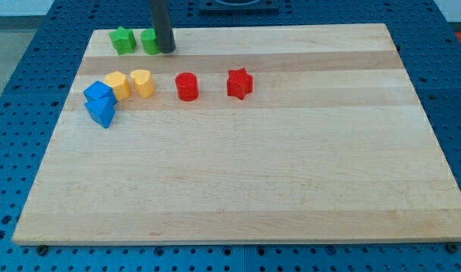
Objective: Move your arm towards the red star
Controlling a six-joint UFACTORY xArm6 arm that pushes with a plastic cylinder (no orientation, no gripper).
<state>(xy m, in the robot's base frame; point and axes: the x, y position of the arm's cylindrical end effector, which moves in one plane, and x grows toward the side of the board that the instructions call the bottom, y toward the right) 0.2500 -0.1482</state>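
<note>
The red star (239, 83) lies on the wooden board (245, 181), in the upper middle. My tip (167, 49) rests near the board's top left, touching the right side of a green block (150, 41). The red star is well to the right of and below the tip. A red cylinder (187, 86) sits just left of the star, between it and the tip's side of the board.
A green star (123, 40) lies left of the green block. Two yellow blocks (118, 85) (142, 82) sit side by side left of the red cylinder. Two blue blocks (99, 93) (102, 112) lie at the left edge.
</note>
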